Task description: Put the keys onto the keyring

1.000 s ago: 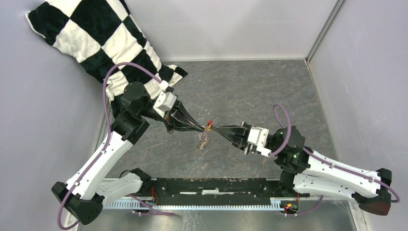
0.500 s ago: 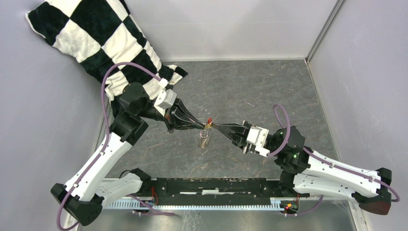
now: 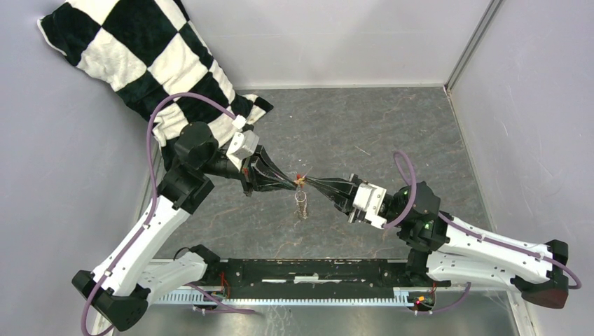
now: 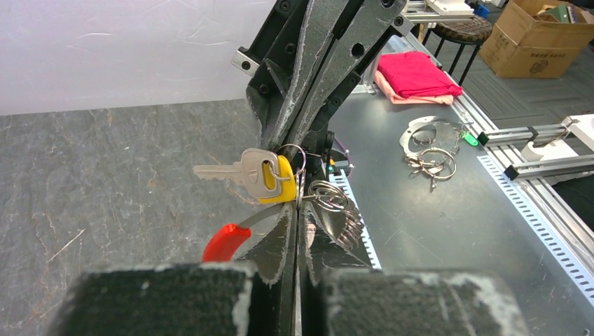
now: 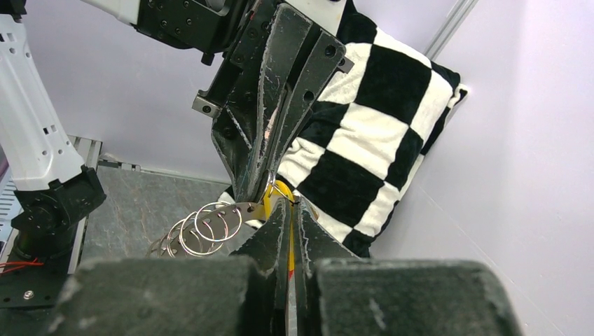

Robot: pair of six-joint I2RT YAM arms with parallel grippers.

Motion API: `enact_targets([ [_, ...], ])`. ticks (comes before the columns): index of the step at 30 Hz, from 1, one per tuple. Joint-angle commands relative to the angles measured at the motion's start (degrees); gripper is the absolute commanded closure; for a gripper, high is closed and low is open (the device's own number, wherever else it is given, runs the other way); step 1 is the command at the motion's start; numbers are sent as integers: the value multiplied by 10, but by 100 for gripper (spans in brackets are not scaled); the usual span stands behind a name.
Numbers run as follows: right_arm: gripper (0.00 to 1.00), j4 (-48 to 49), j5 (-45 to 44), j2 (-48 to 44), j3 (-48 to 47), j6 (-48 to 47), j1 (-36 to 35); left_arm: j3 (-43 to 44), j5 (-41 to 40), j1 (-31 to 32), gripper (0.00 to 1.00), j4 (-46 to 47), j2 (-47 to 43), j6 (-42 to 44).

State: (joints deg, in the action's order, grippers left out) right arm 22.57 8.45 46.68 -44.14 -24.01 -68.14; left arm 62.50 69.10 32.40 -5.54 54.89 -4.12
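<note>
My two grippers meet tip to tip above the middle of the grey table. My left gripper (image 3: 294,180) is shut (image 4: 297,212) on the keyring, a thin metal band whose red sleeve (image 4: 225,243) curves out to the left of the jaws. A stack of wire rings (image 4: 337,210) hangs from it (image 3: 301,204) and also shows in the right wrist view (image 5: 209,222). My right gripper (image 3: 309,183) is shut (image 5: 291,204) on the key (image 4: 269,175), which has a yellow head and a silvery blade pointing left. A small wire loop (image 4: 292,151) sits at the key's head, right against the keyring.
A black-and-white checkered pillow (image 3: 140,63) leans in the back left corner, just behind the left arm. Grey walls close the table on three sides. The arms' base rail (image 3: 301,270) runs along the near edge. Outside lie loose metal rings (image 4: 429,144) and a red cloth (image 4: 415,73).
Both gripper tips have barely moved. The hanging rings have swung a little to the right. Both stay shut.
</note>
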Motion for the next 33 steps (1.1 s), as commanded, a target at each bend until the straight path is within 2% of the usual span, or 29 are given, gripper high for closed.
enact_targets([
  [1,99,4,-3,2,-24,-6,-9,-2,-31,3,98,9,-9,9],
  [15,99,-30,-46,-15,-7,-31,-12,-3,-40,3,98,12,-14,7],
  [23,99,-39,-39,-21,-9,-33,-12,4,-44,3,98,-2,-6,12],
  [30,99,-46,-49,-23,-14,-35,-13,-2,-68,3,98,-4,-7,12],
  [33,99,-59,-69,-9,-27,-36,-14,2,-92,3,98,-41,-4,45],
])
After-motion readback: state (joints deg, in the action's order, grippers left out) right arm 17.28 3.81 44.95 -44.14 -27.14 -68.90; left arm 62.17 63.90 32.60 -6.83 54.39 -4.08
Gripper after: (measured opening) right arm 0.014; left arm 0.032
